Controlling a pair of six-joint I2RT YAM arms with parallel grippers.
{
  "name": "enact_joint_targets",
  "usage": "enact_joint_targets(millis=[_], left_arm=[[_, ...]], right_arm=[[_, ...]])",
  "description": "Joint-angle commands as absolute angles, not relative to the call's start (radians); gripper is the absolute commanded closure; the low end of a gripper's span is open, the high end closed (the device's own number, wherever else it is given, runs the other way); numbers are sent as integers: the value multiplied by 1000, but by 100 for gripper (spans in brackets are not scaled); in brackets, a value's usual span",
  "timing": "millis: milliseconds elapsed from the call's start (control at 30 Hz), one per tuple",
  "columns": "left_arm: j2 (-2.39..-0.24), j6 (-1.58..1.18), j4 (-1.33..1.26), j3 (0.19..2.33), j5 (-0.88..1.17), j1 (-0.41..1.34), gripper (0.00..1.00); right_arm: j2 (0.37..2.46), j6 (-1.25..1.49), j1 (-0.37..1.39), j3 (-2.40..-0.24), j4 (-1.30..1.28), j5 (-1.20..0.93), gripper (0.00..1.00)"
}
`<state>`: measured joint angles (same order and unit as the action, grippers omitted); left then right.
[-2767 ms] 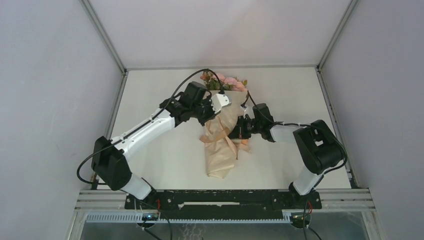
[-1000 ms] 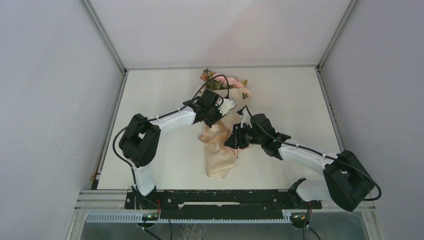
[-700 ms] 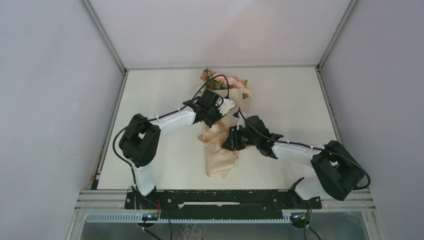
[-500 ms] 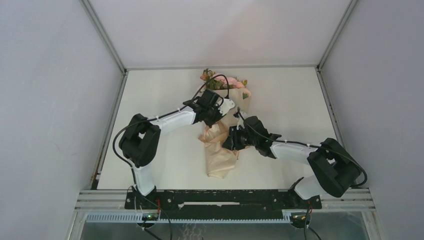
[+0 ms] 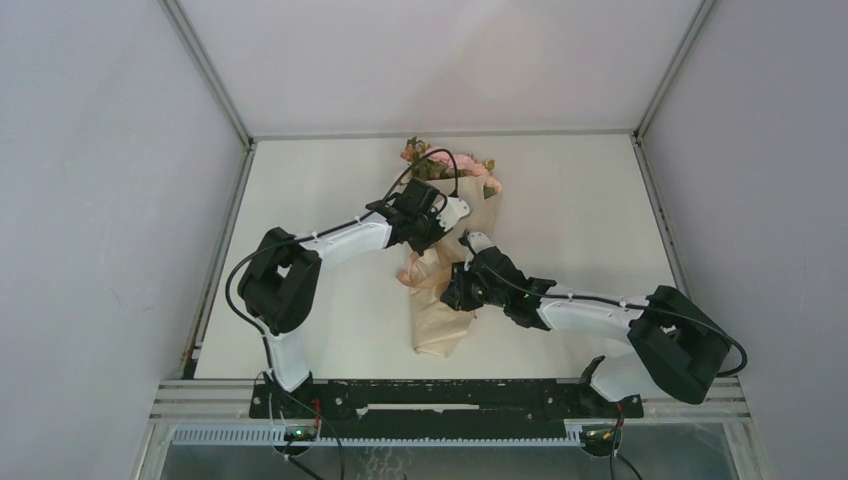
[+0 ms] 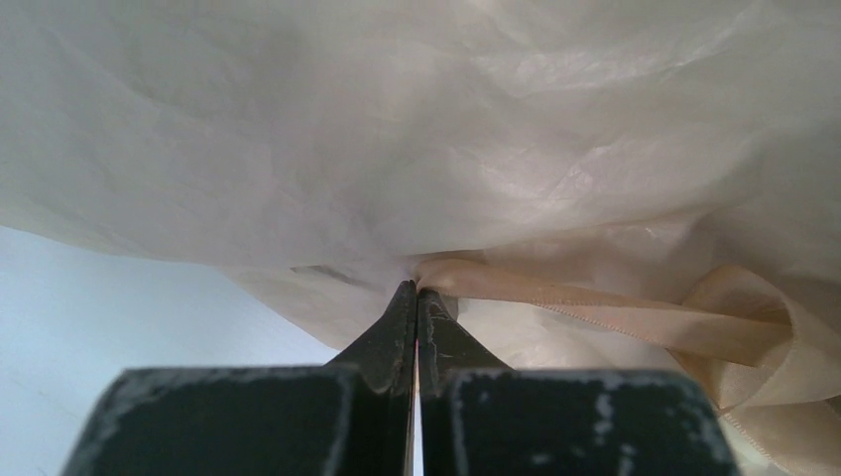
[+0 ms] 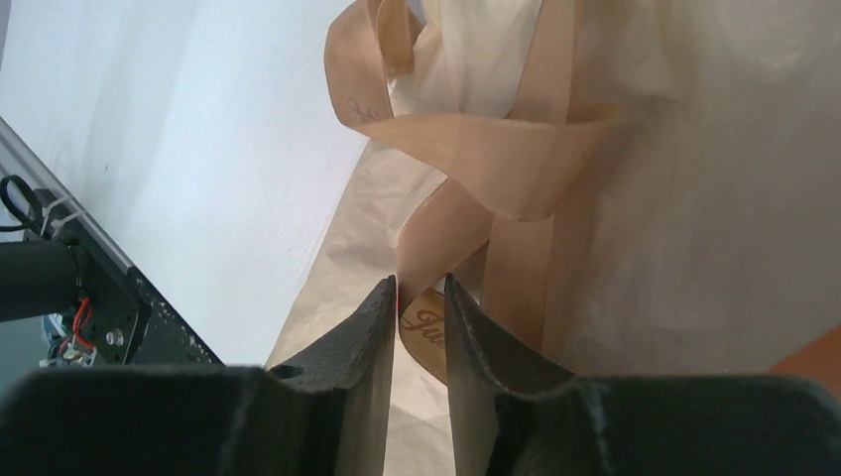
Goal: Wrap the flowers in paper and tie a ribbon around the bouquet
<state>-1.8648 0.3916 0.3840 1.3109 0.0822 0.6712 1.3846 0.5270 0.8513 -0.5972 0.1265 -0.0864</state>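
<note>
The paper [image 5: 440, 322] is rolled round the flowers [image 5: 455, 165], whose pink blooms stick out at the far end of the bundle. A peach ribbon [image 7: 476, 149] loops loosely over the bundle's middle. My left gripper [image 6: 417, 290] is shut, pinching one end of the ribbon [image 6: 615, 319] against the paper [image 6: 397, 129]. In the top view it sits at the bundle's upper part [image 5: 438, 238]. My right gripper [image 7: 420, 290] stands narrowly open at the bundle's middle [image 5: 452, 293]. A printed curl of ribbon lies between its fingers, with paper [image 7: 694, 198] showing behind the gap.
The white table [image 5: 330, 200] is walled by grey panels on three sides. The black base rail [image 5: 430, 395] runs along the near edge and shows at the lower left of the right wrist view [image 7: 99, 297]. An orange-brown patch [image 7: 813, 362] peeks from under the paper.
My right arm has swung left and nearer along the bundle, and its jaws have opened a little round the ribbon curl. The left arm has not moved since a second ago.
</note>
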Motion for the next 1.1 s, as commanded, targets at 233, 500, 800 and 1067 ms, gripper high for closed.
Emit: enact_joint_targets(millis=[233, 500, 800, 1067], left_arm=[[-1860, 381, 382, 1321, 100, 674, 100], [-1868, 380, 398, 1338, 97, 673, 100], [-1776, 352, 443, 1357, 144, 604, 100], [-1686, 496, 632, 1255, 82, 496, 100]], right_arm=[[1463, 576, 848, -603, 268, -76, 72], [1517, 572, 845, -624, 216, -46, 85], [1315, 477, 752, -573, 83, -346, 100], [1018, 492, 409, -380, -27, -543, 100]])
